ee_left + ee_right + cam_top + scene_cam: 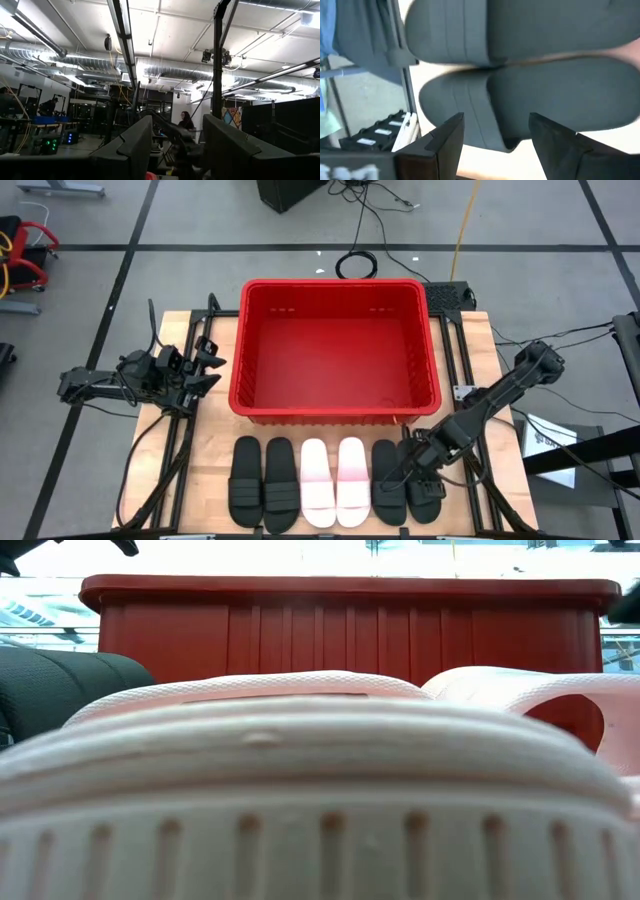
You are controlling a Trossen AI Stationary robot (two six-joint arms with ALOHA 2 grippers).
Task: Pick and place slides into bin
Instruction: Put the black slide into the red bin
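Observation:
Six slides lie in a row, soles down, on the table's near part: a black pair (pixel 263 483) at the left, a white pair (pixel 334 481) in the middle, and a black pair (pixel 405 492) at the right. The red bin (pixel 335 408) stands behind them in mid-table. My right gripper (pixel 405 468) hangs open above the right black pair, pointing steeply down. In its wrist view the two black slides (pixel 545 100) fill the picture beyond the open fingers (pixel 447 145). My left gripper (pixel 207 366) waits open at the table's left, left of the bin.
In the low view a white slide (pixel 320 790) fills the foreground, with the bin's wall (pixel 350 630) behind it. A black frame rail (pixel 470 395) runs along the table's right side beside my right arm. Bare wood (pixel 200 480) lies left of the slides.

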